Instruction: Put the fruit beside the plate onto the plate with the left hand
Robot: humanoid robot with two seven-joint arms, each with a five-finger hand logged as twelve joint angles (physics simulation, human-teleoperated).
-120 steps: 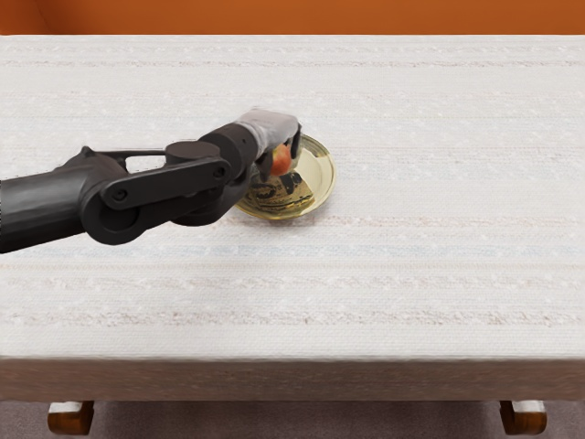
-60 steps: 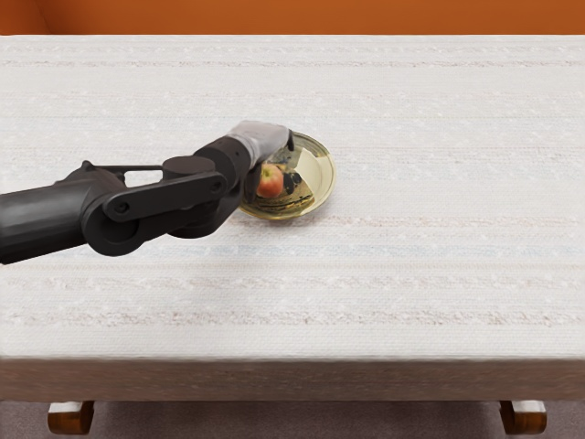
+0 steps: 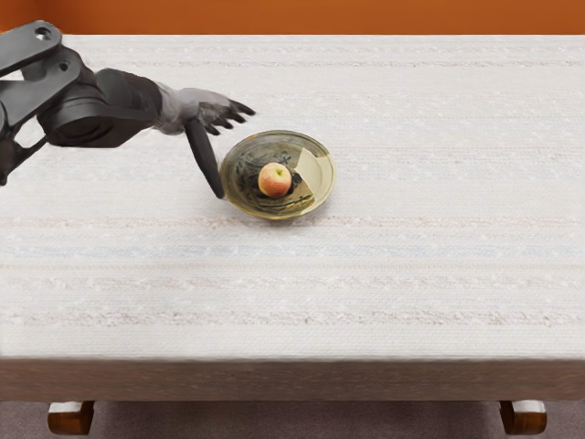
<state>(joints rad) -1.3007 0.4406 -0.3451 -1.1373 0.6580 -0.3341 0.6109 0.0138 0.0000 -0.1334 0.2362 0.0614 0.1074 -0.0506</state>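
One fruit (image 3: 274, 179) lies on the plate (image 3: 317, 174), clear of the spread left hand (image 3: 203, 115)

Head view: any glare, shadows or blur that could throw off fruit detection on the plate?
Head view: flat, even light, no hard shadows on the table; the glossy plate shows dark reflections and a bright patch on its right inner side; the fruit is sharp and stands out; the dark left robot hand reads crisp against the pale top.
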